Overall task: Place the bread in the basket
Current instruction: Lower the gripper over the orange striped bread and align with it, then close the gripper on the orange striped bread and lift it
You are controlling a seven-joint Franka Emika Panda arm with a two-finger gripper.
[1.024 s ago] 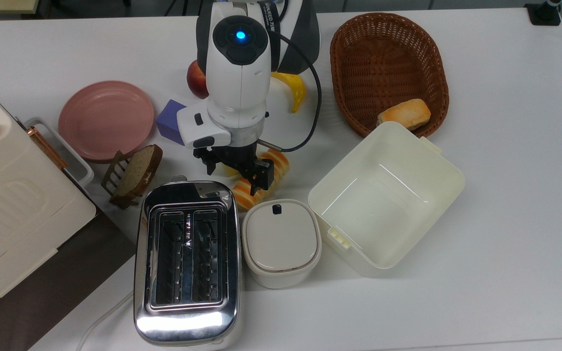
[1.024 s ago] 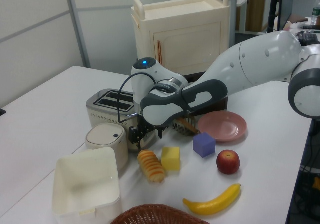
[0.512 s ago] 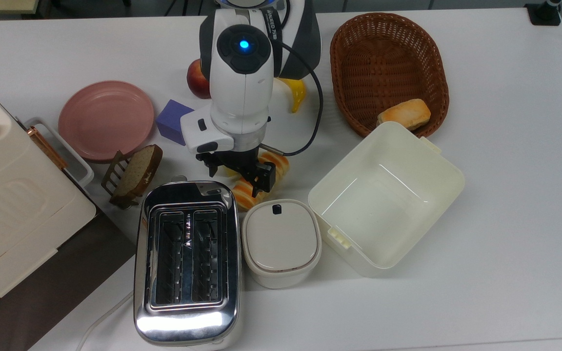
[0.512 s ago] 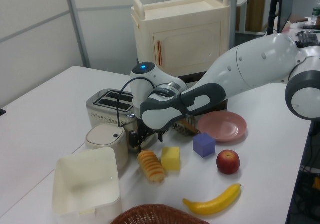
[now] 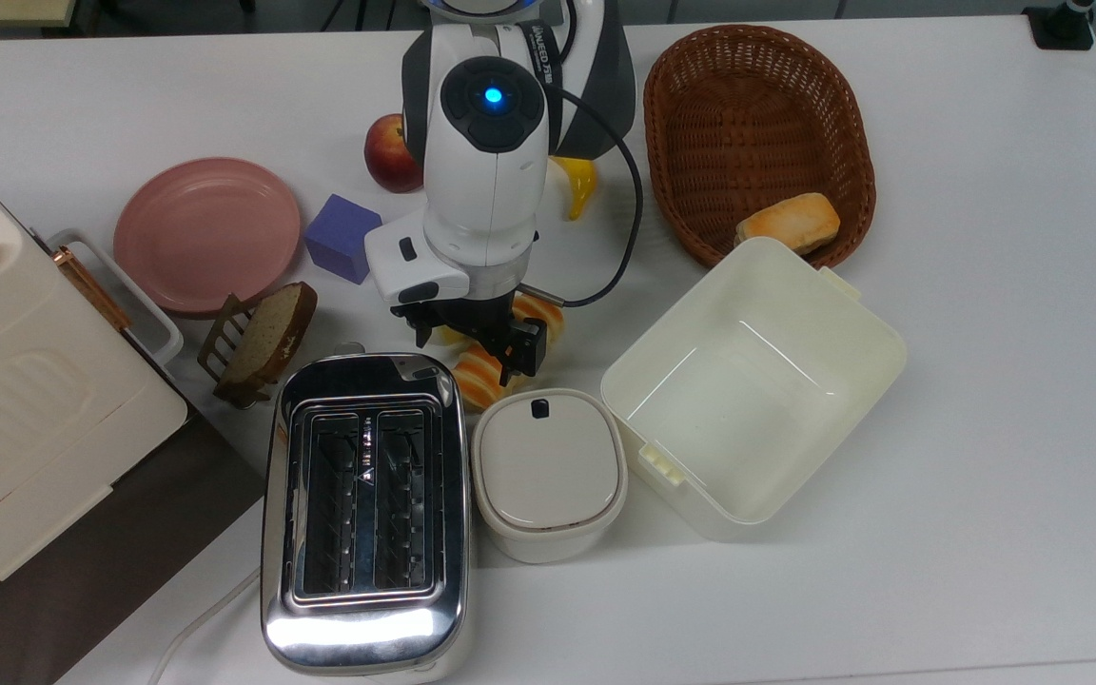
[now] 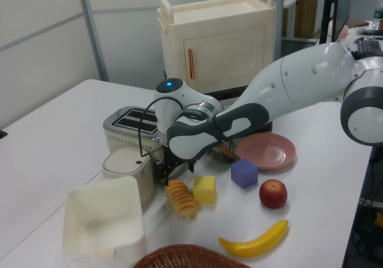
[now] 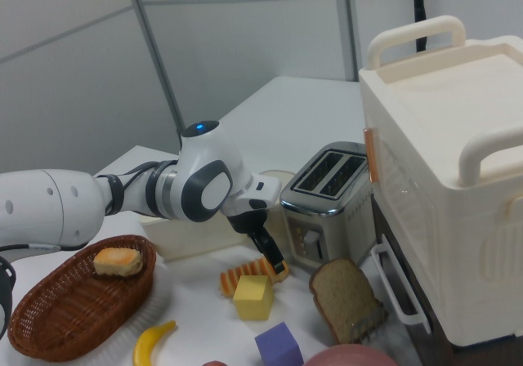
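black two-finger gripper [image 5: 470,348]: fingers spread apart, straddling the loaf, centre of the top view | ridged orange-and-cream striped bread [image 6: 181,198]: lying on the white table [image 5: 986,381] beside a shiny chrome toaster [image 5: 364,509] | oval reddish-brown woven wicker basket [image 5: 700,124]: upper right, holding a smooth golden bun [image 5: 788,222]

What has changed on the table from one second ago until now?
The pincer moved toward the top view's right and lower over the striped orange-and-cream ridged bread loaf, without gripping it. The loaf, the brown woven wicker basket and the golden bun stayed in place.
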